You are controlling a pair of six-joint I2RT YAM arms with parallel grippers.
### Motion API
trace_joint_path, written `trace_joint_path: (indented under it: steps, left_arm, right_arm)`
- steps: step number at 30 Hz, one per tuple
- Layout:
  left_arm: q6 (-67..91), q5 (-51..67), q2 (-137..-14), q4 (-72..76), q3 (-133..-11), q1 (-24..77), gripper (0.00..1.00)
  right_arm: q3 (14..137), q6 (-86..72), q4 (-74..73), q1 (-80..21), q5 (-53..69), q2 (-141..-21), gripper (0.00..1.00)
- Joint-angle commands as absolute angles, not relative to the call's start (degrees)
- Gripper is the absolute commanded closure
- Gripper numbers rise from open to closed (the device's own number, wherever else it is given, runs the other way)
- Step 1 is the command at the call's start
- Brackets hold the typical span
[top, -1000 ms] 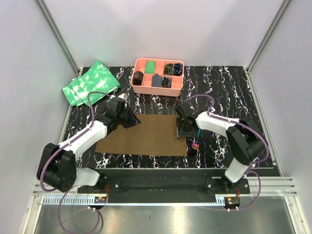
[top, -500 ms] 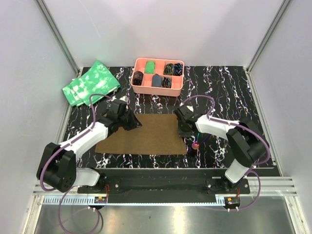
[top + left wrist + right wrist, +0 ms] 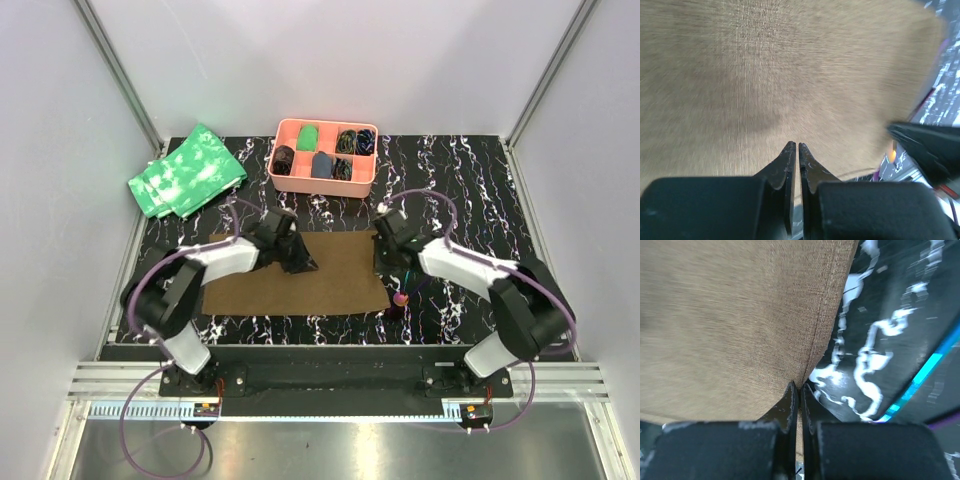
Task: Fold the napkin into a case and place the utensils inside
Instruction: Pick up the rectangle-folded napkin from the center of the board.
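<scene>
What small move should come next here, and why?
Probably raise the right gripper slightly to start the fold: it is shut on the right hem of the napkin, the left gripper is shut but empty, and the cloth lies mostly flat.

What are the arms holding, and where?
The right end effector pinches the brown napkin at its hemmed right edge; the left end effector is shut but empty, over the cloth.

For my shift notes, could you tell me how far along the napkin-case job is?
Done: nothing; the plain brown cloth napkin lies spread, unfolded. In hand: only the right fingers are shut on it. To do: folding the case, then loading the slim plastic utensils lying beside its right edge.
</scene>
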State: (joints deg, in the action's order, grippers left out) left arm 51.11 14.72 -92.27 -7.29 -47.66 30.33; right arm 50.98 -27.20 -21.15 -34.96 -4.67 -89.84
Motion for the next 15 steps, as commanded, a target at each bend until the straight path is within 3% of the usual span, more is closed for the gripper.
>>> trace_joint_path:
  steps: [1, 8, 15]
  left_arm:
    - [57.37, 16.52, -100.0, -0.19, -54.39, 33.04, 0.92]
    - [60.99, 16.61, -111.17, 2.46, -62.74, 39.45, 0.93]
    - [59.94, 14.86, -103.73, 1.59, -59.86, 38.68, 0.92]
  right_arm:
    - [50.28, -21.11, -23.55, -29.46, -2.46, -80.96, 1.0]
    - [51.85, -14.77, -28.74, -26.1, -0.36, -71.55, 1.0]
    - [55.8, -15.73, -29.18, -26.28, 8.78, -73.9, 1.0]
